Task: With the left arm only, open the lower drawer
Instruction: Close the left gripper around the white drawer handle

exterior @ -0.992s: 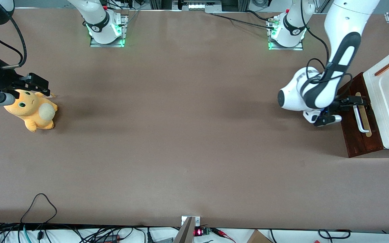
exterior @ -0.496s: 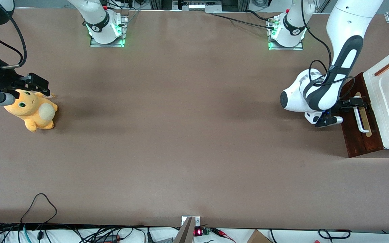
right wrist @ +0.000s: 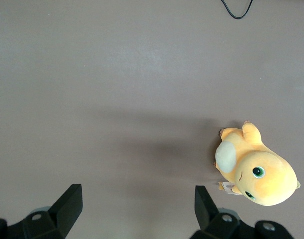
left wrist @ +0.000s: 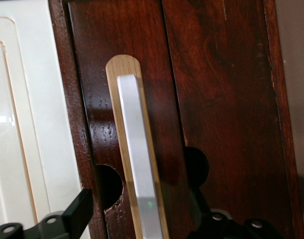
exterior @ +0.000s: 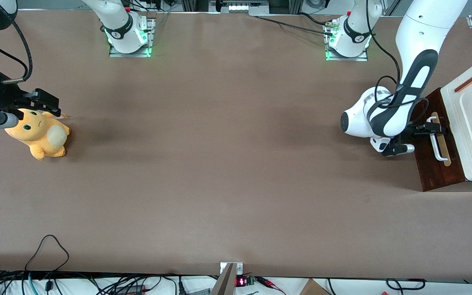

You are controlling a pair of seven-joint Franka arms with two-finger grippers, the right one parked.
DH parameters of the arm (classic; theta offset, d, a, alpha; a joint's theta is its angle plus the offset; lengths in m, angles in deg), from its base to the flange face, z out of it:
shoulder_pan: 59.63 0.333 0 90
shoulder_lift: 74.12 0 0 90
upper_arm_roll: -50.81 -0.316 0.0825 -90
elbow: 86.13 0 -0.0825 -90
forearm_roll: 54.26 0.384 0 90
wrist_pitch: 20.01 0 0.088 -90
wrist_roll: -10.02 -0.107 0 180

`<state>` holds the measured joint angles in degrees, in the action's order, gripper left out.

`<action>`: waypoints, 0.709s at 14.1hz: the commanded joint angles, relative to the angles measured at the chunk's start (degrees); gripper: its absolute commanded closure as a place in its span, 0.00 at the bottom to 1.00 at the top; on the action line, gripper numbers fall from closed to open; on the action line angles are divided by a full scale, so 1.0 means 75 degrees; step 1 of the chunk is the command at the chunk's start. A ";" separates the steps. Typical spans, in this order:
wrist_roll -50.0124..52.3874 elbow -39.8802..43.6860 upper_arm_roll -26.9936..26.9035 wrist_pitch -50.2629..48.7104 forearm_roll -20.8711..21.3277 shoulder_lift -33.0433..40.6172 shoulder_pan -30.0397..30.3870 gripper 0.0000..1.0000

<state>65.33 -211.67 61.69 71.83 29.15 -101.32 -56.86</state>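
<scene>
The glossy white jointed left arm [exterior: 400, 102] with its black inlay reaches down to the working arm's end of the brown desk [exterior: 219, 164], where a cabinet with a cream-white top [exterior: 471, 119] stands. The lower drawer [exterior: 439, 162], with its dark reddish-brown wooden front, faces the arm and looks closed, its front flush with the frame. A white loop handle [left wrist: 137, 159] runs along a pale wood strip [left wrist: 123, 64] on the upper drawer's front. The small black claw [exterior: 432, 128] sits at the end of the handle farther from the front camera, its fingers [left wrist: 79, 211] spread apart, one on each side of the handle, not clamped on it. A yellow plush toy [exterior: 39, 135] lies toward the parked arm's end of the desk
</scene>
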 commanded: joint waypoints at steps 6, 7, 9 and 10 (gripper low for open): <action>0.0032 0.0122 -0.0092 0.0023 0.0233 -0.0146 0.0017 0.54; 0.0032 0.0122 -0.0092 0.0023 0.0233 -0.0146 0.0017 0.55; 0.0008 0.0157 -0.0103 0.0035 0.0233 -0.0146 0.0029 0.56; -0.0015 0.0169 -0.0115 0.0035 0.0245 -0.0158 0.0029 0.59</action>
<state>65.33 -211.56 61.22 71.85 29.27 -101.68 -56.79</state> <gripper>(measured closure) 0.555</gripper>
